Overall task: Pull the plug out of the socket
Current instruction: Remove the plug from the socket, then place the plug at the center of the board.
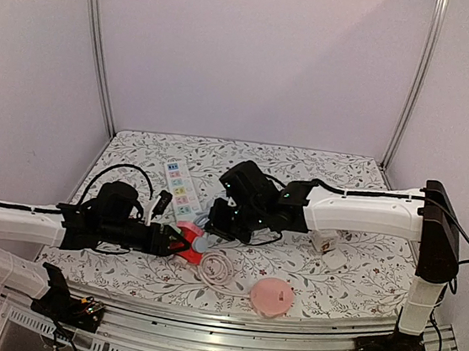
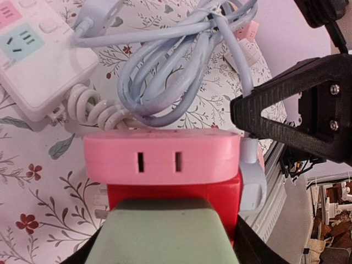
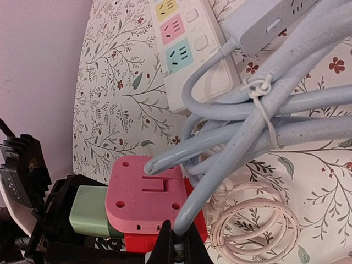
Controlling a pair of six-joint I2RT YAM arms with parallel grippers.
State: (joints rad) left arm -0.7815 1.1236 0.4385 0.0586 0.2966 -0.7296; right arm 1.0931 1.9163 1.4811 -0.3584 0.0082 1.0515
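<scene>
Plug's cord clamped in right jaws, socket (image 2: 162, 159) in left jaws, over floral table (image 1: 366, 284).

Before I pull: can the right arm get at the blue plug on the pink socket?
Likely yes: the right tool is shut on the blue plug's cord beside the pink socket, nothing between.

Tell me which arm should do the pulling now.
Right. Its pincer is shut on the blue plug's cord, while the left pincer grips the pink socket, bracing it.
</scene>
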